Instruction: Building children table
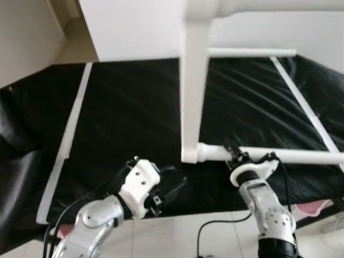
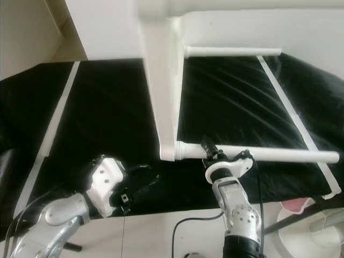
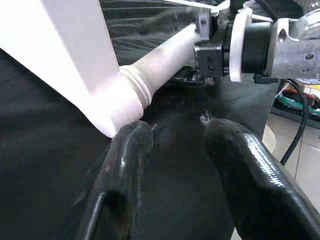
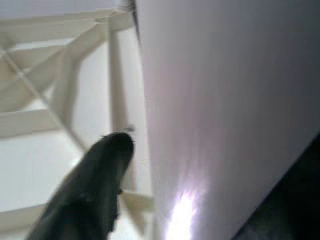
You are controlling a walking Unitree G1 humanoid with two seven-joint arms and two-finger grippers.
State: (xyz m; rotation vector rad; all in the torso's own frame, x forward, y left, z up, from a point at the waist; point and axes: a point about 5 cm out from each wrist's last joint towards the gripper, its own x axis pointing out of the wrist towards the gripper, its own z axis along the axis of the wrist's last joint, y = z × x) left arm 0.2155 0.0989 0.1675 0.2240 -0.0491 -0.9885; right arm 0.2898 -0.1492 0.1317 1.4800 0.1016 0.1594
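A flat white table panel (image 1: 193,91) stands on the black sheet (image 1: 123,118). A round white leg (image 1: 293,156) runs from the panel's lower end toward the right. My right gripper (image 1: 235,156) is open at this round leg, just right of the joint; the left wrist view shows it there (image 3: 207,50). In the right wrist view one black finger (image 4: 107,165) stands beside the leg's white surface (image 4: 225,100). My left gripper (image 1: 172,191) is open and holds nothing. It hovers low over the sheet below and left of the joint, its fingertips (image 3: 132,137) close to the panel's end (image 3: 107,107).
Strips of white tape lie on the sheet: a long strip (image 1: 70,134) on the left and a diagonal one (image 1: 306,107) on the right. A large white slab (image 1: 134,27) stands at the back. A black cable (image 1: 215,226) and a pink object (image 1: 317,207) lie on the tiled floor.
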